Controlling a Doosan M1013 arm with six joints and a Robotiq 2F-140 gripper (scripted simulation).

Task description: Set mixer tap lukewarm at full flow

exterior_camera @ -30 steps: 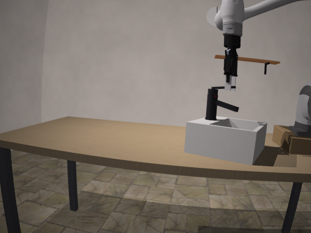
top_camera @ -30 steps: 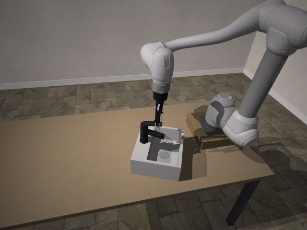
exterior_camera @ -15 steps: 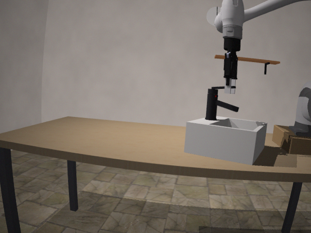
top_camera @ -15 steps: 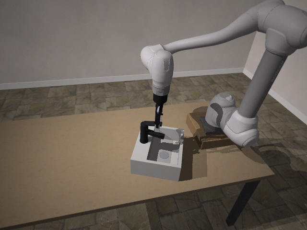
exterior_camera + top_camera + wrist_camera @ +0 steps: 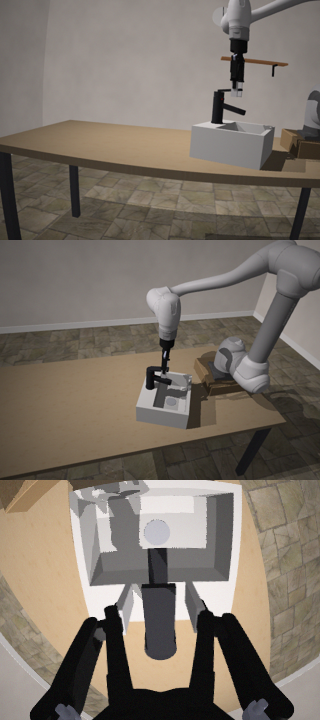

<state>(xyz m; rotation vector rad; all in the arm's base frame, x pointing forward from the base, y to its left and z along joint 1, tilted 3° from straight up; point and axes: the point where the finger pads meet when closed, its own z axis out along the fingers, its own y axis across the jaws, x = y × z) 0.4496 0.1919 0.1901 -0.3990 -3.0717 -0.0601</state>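
A black mixer tap stands at the middle of the left rim of a white basin on the wooden table. Its lever lies low and flat and points straight out over the spout. A red dot shows on the tap body. My gripper hangs straight down at the lever's free end. In the wrist view the lever lies between my two fingers with a gap on each side, so my gripper is open around it. The blue dot is hidden.
A round drain sits in the basin floor. The arm's base stands on a brown box just right of the basin. A wooden shelf hangs on the wall behind my gripper. The table's right edge is near.
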